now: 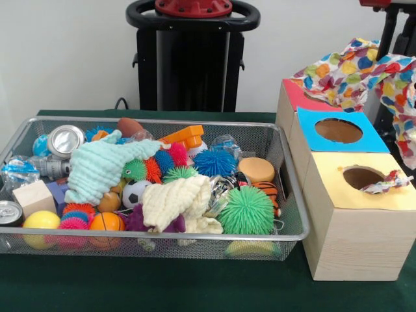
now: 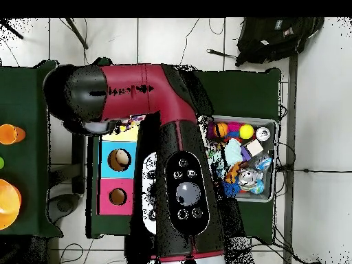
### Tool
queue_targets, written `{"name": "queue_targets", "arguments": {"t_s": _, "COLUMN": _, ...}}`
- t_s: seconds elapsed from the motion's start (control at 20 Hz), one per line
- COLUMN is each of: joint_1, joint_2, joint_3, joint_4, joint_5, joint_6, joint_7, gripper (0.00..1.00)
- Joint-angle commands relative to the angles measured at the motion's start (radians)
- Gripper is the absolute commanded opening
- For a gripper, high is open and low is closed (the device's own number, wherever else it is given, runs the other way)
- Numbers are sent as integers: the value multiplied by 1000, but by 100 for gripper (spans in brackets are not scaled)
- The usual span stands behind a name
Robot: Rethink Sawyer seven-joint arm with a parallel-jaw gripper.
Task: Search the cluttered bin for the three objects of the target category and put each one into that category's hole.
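Observation:
A wire bin (image 1: 296,195) holds a jumble of toys: a mint cloth (image 1: 104,166), a cream cloth (image 1: 175,201), spiky balls such as a green one (image 1: 247,211), small sports balls and cans. Three wooden boxes stand to its right, topped pink (image 1: 296,97), blue (image 1: 338,130) and yellow (image 1: 362,177). A cloth with coloured dots (image 1: 364,71) hangs from my gripper. My gripper (image 1: 390,36) shows only as a dark piece at the top right, just above that cloth. In the overhead view the arm (image 2: 179,172) hides it.
A crinkly wrapper (image 1: 387,184) lies at the rim of the yellow box's hole. In the overhead view the bin (image 2: 275,161) is to the right of the arm, and the blue box (image 2: 118,159) and pink box (image 2: 117,196) are to its left. Orange dishes (image 2: 8,199) sit at the far left.

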Motion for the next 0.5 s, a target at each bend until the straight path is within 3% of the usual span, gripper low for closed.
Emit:
{"name": "queue_targets", "arguments": {"t_s": 0.05, "joint_1": -38, "joint_2": 11, "joint_3": 18, "joint_4": 133, "joint_5": 7, "joint_6": 54, "joint_7": 1, "gripper": 0}}
{"name": "queue_targets", "arguments": {"t_s": 0.5, "joint_1": -38, "joint_2": 6, "joint_3": 18, "joint_4": 161, "joint_5": 1, "joint_6": 23, "joint_7": 0, "gripper": 0}}
